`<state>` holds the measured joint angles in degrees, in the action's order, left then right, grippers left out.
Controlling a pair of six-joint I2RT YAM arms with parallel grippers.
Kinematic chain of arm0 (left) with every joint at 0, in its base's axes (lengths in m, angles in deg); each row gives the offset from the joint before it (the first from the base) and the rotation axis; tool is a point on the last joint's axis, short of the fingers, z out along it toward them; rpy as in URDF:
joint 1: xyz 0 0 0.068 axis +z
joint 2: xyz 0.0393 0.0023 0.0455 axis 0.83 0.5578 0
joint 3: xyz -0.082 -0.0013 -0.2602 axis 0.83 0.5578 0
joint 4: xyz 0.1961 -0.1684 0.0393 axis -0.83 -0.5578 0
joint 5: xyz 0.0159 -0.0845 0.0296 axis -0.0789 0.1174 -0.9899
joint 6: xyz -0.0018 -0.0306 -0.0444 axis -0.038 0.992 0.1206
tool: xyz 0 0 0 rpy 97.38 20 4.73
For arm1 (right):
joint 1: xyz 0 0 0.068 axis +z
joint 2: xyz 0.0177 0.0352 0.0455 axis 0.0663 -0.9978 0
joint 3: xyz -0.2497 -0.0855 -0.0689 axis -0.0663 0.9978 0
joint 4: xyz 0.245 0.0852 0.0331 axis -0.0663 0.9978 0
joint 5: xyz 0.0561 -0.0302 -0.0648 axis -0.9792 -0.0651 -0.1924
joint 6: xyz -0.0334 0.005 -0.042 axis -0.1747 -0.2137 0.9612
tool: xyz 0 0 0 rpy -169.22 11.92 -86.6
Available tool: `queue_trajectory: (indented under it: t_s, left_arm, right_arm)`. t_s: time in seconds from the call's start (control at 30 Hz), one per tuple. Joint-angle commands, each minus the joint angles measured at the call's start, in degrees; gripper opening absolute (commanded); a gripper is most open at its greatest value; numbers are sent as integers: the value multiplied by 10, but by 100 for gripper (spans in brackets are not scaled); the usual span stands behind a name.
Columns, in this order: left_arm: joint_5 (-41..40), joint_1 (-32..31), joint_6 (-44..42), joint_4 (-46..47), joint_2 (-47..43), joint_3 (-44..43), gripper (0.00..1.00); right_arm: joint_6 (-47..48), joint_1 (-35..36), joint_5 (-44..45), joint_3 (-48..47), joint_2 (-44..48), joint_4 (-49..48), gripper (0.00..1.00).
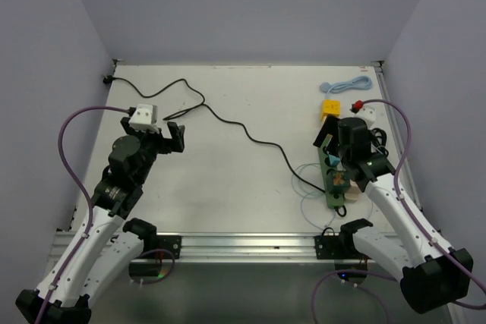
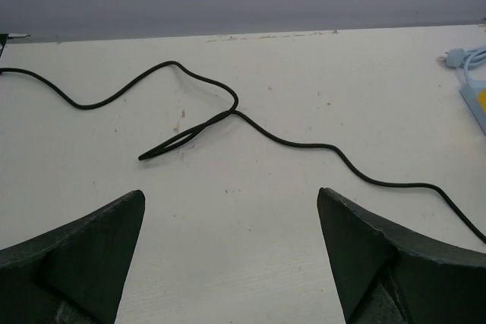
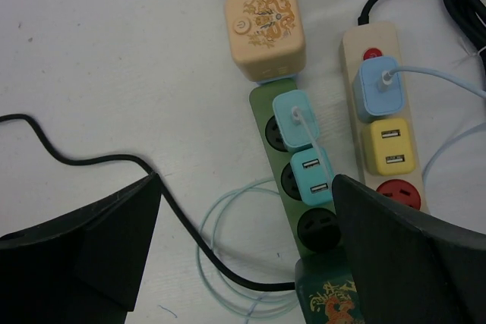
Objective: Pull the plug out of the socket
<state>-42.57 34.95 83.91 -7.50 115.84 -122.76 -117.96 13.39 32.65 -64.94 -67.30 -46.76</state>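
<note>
Right wrist: smooth boxy blue plug (image 3: 292, 119) on long narrow green socket (image 3: 263, 104).

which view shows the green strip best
Right wrist: the green strip lies close up, its outlets and blue plugs clear. Top view shows it small, partly under the right arm. Left wrist misses it.

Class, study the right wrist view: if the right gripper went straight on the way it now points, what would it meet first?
Most likely the beige cube at the far end of the dark green socket, or the yellow one behind it, ahead of the open right gripper. Depth is unclear, so this is a guess.
</note>
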Motion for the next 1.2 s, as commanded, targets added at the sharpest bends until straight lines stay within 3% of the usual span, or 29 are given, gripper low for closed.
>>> queue_trajectory:
  t_s: [0.0,0.47,0.87,1.17]
  left_arm:
    - [4,-2,-7,11,1,-7,100]
    - [7,-2,-1,5,-4,-12,100]
    - [18,-2,1,2,-2,-14,100]
    - [42,-1,3,5,8,-14,100]
  right_arm:
    - [-23,-2,39,-25,-12,10,99]
    - [62,-1,22,-43,-31,-15,99]
    - [129,-12,76,-197,-213,-2,99]
    - [160,-84,-26,-322,-379,7,99]
